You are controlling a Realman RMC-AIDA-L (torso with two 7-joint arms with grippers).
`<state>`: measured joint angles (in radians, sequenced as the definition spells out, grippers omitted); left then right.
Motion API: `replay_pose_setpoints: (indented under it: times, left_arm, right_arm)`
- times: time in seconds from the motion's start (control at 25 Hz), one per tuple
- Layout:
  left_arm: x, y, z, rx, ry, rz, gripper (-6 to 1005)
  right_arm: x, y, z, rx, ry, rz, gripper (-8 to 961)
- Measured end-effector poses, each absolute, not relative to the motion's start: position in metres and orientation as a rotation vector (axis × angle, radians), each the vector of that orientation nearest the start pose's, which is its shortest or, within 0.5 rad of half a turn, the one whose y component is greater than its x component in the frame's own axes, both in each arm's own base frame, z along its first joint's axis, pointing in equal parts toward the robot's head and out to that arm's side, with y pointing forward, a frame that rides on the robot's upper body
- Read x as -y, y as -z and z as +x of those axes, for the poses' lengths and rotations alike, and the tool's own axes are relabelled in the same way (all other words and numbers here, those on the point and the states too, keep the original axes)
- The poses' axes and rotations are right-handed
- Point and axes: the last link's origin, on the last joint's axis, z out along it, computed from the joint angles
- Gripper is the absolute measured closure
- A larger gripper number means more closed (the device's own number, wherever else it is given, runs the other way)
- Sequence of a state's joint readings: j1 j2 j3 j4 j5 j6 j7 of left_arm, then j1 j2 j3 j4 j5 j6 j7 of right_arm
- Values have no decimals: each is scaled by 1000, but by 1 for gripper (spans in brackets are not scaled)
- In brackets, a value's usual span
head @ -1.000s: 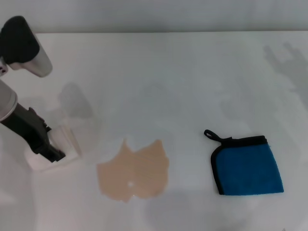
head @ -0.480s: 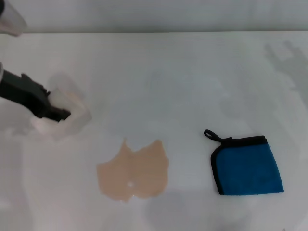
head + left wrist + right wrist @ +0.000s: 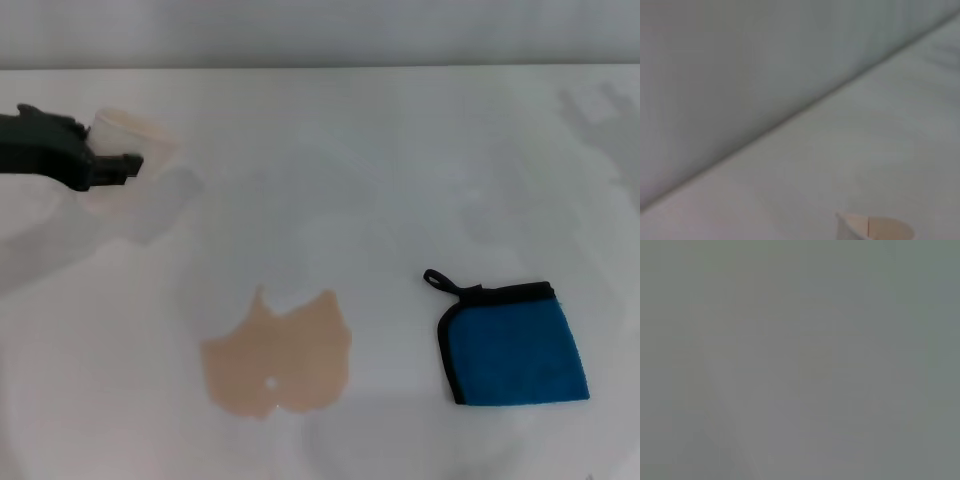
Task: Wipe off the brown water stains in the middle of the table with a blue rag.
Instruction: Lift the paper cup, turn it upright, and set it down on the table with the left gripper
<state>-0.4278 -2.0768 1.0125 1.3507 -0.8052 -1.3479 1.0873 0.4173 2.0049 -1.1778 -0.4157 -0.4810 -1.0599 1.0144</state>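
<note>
Your left gripper (image 3: 118, 166) is clamped on a paper cup (image 3: 128, 128), its arm cut off at the edge. The right gripper is out of sight. The rag (image 3: 514, 345) lies beside the stain (image 3: 280, 357).

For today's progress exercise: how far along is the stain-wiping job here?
Nothing is wiped yet: the brown water stains sit whole on the table. The left tool holds a paper cup at the far left. The blue rag lies untouched; fetching it and wiping remain.

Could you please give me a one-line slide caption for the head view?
Left gripper holds a paper cup above the table; brown water stains and blue rag lie untouched.
</note>
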Motion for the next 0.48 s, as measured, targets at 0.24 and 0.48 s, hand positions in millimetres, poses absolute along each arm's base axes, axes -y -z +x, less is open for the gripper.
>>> replay_pose_setpoints:
  times: [0.24,0.48]
  left_arm:
    - [-356,-53,-249,661,176,-2365,468]
    - [-345,-39,-265,705,341,-2272,517]
  right_arm:
    - [-377,-74,314,-817,-1156,-1571,114]
    - [-376,-76,316,-818,-1151,-1568,114]
